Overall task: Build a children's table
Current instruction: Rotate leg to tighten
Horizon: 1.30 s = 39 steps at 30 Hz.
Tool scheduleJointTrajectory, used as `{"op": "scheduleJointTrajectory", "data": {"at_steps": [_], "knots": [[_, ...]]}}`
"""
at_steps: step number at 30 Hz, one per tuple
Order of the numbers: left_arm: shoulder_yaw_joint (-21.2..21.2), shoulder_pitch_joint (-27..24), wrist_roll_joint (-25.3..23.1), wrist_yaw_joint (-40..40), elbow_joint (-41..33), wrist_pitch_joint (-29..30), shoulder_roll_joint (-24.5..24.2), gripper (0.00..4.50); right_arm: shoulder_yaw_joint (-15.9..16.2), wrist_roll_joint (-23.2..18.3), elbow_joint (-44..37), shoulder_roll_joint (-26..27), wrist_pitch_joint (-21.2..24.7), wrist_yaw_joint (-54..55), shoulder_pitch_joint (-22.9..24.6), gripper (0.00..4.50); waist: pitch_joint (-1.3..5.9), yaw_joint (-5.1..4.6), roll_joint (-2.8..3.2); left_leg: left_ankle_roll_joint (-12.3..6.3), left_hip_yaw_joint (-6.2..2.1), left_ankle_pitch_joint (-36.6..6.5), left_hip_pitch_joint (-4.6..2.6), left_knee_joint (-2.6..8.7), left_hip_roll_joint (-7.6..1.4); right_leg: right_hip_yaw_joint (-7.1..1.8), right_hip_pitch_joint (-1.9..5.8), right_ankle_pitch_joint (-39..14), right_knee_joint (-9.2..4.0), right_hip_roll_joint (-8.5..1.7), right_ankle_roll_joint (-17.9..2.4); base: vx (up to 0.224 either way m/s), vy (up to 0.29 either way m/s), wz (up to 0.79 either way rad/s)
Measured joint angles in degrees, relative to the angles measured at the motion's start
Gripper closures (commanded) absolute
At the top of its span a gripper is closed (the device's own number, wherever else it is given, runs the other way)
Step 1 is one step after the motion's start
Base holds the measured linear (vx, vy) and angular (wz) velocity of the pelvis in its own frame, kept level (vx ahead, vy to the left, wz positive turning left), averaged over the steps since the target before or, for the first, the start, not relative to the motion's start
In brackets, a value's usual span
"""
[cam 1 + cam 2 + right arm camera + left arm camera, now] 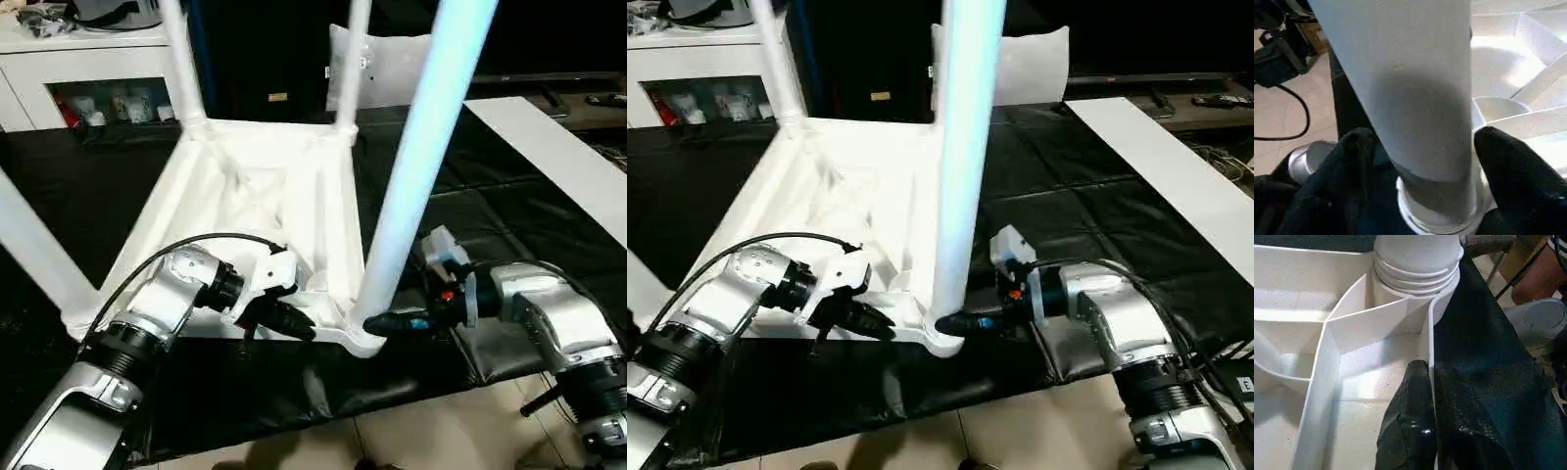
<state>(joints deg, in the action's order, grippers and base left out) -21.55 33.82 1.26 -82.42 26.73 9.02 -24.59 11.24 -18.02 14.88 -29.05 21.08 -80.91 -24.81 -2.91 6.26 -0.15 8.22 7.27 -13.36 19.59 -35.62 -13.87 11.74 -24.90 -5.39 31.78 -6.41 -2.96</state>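
Where ribs meet, leg [416,166] in socket [361,338]

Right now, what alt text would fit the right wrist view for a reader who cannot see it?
A long white tube leg stands in a round corner socket of the upturned white plastic tabletop, with the right gripper astride its base, one black finger on each side.

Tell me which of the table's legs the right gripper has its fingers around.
The near-right leg, the thick tube rising from the tabletop's corner socket closest to the robot. The right gripper straddles its base, one finger each side; the other legs stand farther back or left.
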Motion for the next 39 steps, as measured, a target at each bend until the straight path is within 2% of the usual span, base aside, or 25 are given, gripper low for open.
{"op": "scheduleJointTrajectory", "data": {"at_steps": [5,6,12,15,19,22,24,25,26,27,28,29,30,31,32,33,34,35,36,37,38,39], "knots": [[-0.2,-0.1,0.0,-0.7,-0.2,-0.4,-0.2,4.5,0.1,-0.3,0.0,-0.1,0.8,-0.6,0.1,1.74,0.02,-0.05,-0.03,0.0,-0.02,0.0,0.16,-0.02,-0.02,0.09,0.01,0.0,-0.19,0.0,0.0,0.0,0.0,0.0],[-0.3,-0.1,0.0,-1.0,-0.3,-0.4,-0.3,4.5,0.1,-0.3,0.0,-0.1,0.9,-0.7,0.1,1.97,0.02,-0.05,-0.03,0.0,-0.03,0.0,0.27,-0.01,-0.05,0.13,0.01,0.0,-0.32,0.01,0.1,0.0,0.0,0.0],[-0.4,-0.1,0.1,-1.3,-0.3,-0.8,-0.4,4.5,0.3,-0.3,0.0,-0.1,0.8,-0.8,0.0,2.37,0.07,0.04,-0.11,-0.03,-0.04,0.0,0.4,0.0,-0.07,0.1,0.05,0.1,-0.44,0.01,0.1,0.0,0.0,0.0],[-0.3,-0.1,0.2,-1.1,-0.3,-0.6,-0.2,4.5,0.3,-0.3,0.0,0.2,0.7,-0.1,0.0,2.41,0.07,-0.04,-0.1,-0.02,-0.04,0.0,0.36,0.01,-0.09,0.1,0.05,0.1,-0.4,0.02,0.1,0.0,0.0,0.0],[1.3,-0.2,0.4,2.0,-0.3,3.4,0.8,4.5,-1.3,-0.1,-0.3,1.9,1.3,4.5,0.5,2.44,0.07,-0.52,-0.1,0.03,-0.04,0.1,0.34,-0.01,-0.08,0.11,0.05,0.1,-0.41,0.02,0.1,0.0,0.0,0.0],[3.7,-0.2,-0.6,10.5,-0.3,7.1,3.3,4.5,-4.2,2.3,-0.2,5.9,2.3,14.8,0.4,2.47,0.07,-1.83,-0.09,0.08,-0.04,0.2,0.34,-0.07,-0.08,0.22,0.08,0.1,-0.59,0.04,0.1,0.0,0.0,0.0],[4.5,-0.1,-1.0,14.8,-0.3,8.9,5.2,4.5,-5.5,3.2,0.4,7.9,2.7,21.1,0.2,2.49,0.09,-3.64,-0.04,0.06,-0.08,0.2,0.42,-0.1,-0.2,0.78,0.19,0.1,-1.19,0.02,0.2,0.0,0.0,0.0],[5.0,-0.2,-1.2,17.5,-0.3,10.7,6.6,4.5,-6.4,4.1,1.1,9.3,2.9,24.6,-0.1,2.51,0.09,-4.49,0.08,0.06,-0.18,0.2,0.42,-0.1,-0.46,1.35,0.58,0.1,-1.76,0.04,0.2,0.0,0.0,0.0],[5.8,-0.1,-1.5,20.7,-0.3,12.3,8.2,4.5,-7.2,5.0,1.8,10.8,3.0,28.5,-0.6,2.51,0.05,-5.22,0.18,0.06,-0.22,0.2,0.37,-0.14,-0.86,1.81,0.89,0.1,-2.15,0.13,0.2,0.0,0.0,0.0],[6.8,-0.1,-2.1,24.9,-0.3,14.2,10.4,4.5,-8.2,6.5,2.8,13.1,3.2,33.9,-1.5,2.53,0.03,-6.2,0.24,0.07,-0.45,0.2,0.3,-0.16,-1.41,1.88,1.21,0.1,-2.28,0.36,0.2,0.0,0.0,0.0],[7.3,0.0,-2.4,27.3,-0.3,15.1,11.5,4.5,-8.7,7.1,3.4,14.3,3.4,37.0,-2.1,2.53,-0.01,-6.53,0.18,0.09,-0.44,0.2,0.07,-0.17,-1.61,1.43,1.19,0.1,-1.92,0.52,0.2,0.003,-0.051,-0.02],[7.9,0.0,-3.2,30.7,-0.3,15.9,13.1,4.5,-9.3,7.9,4.2,16.5,3.4,41.4,-2.7,2.54,-0.12,-6.9,-0.01,0.12,-0.22,0.2,-0.53,-0.19,-1.45,0.66,1.21,0.1,-1.15,0.56,0.2,0.003,-0.051,-0.02],[8.4,0.0,-3.7,34.0,-0.3,16.5,14.6,4.5,-9.8,8.9,4.6,18.2,3.4,45.8,-3.3,2.54,-0.13,-7.4,-0.01,0.25,0.03,0.0,-1.08,-0.43,-0.89,0.49,1.13,0.1,-0.72,0.67,0.2,0.0,0.0,0.0],[8.6,0.0,-3.8,35.2,-0.3,16.7,15.2,4.5,-9.9,9.2,4.9,18.7,3.3,47.3,-3.6,2.54,-0.1,-7.47,0.07,0.14,0.07,-0.1,-1.27,-0.44,-0.87,0.8,1.0,0.1,-0.73,0.64,0.2,0.0,0.0,0.0],[9.4,0.0,-3.9,37.8,-0.3,17.0,16.7,4.5,-10.1,9.9,5.8,19.9,3.3,50.5,-5.0,2.54,-0.09,-7.83,0.44,-0.27,-0.2,-0.4,-0.44,-0.48,-0.96,2.42,0.77,0.1,-1.33,0.23,0.2,0.0,0.0,0.0],[9.6,0.1,-3.9,40.0,-0.4,17.2,18.1,4.5,-10.5,10.6,6.1,20.5,2.8,52.5,-5.3,2.54,-0.03,-8.11,1.19,-0.3,-0.9,-0.4,0.34,-0.4,-1.69,4.27,1.1,0.1,-2.71,0.27,0.2,0.037,0.021,-0.25],[9.5,0.1,-4.0,41.0,-0.6,17.4,18.7,4.5,-10.7,11.0,6.4,20.7,2.2,53.2,-5.4,2.54,-0.04,-7.83,1.31,-0.19,-1.08,-0.4,0.47,-0.23,-2.15,4.38,1.12,0.0,-2.65,0.28,0.4,0.065,0.002,-0.11],[9.4,0.2,-4.1,42.3,-0.7,17.7,19.5,4.5,-10.9,11.6,6.8,20.9,1.2,54.2,-5.4,2.01,-0.18,-7.68,0.9,0.24,-0.99,-0.3,-0.18,-0.24,-1.92,2.32,0.52,-0.3,-0.41,0.41,0.5,0.065,0.002,-0.11],[9.3,0.2,-4.2,42.8,-0.7,17.8,19.8,4.5,-10.9,11.8,7.1,21.1,0.3,54.6,-5.2,2.01,-0.32,-7.71,0.28,0.59,-0.21,-0.6,-1.07,-0.64,-0.58,0.05,0.14,-0.4,1.28,0.44,-0.3,0.068,0.002,0.11],[9.3,0.2,-4.2,43.2,-0.8,17.8,20.0,4.5,-10.9,12.0,7.3,21.2,-0.5,54.7,-5.2,1.79,-0.42,-7.39,0.02,0.26,-0.02,-0.8,-1.58,-0.59,-0.19,-0.04,-0.29,-0.8,1.65,0.25,-0.4,0.063,0.027,0.02],[9.4,0.2,-4.2,43.3,-1.2,17.8,19.9,4.5,-10.9,12.1,7.3,21.4,-1.1,54.8,-5.3,1.79,-0.28,-6.95,0.25,-0.22,-0.2,-1.1,-0.91,-0.38,0.2,0.11,-0.64,-0.8,1.46,0.11,-0.5,0.063,0.027,0.02],[9.4,0.2,-4.4,43.3,-1.7,17.8,19.9,4.5,-10.9,12.0,7.2,21.5,-1.6,54.8,-5.2,1.69,-0.21,-6.8,0.36,-0.38,-0.52,-1.0,-0.26,-0.34,0.19,0.29,-1.07,-0.8,1.15,0.24,-0.4,0.044,-0.004,-0.19]]}}
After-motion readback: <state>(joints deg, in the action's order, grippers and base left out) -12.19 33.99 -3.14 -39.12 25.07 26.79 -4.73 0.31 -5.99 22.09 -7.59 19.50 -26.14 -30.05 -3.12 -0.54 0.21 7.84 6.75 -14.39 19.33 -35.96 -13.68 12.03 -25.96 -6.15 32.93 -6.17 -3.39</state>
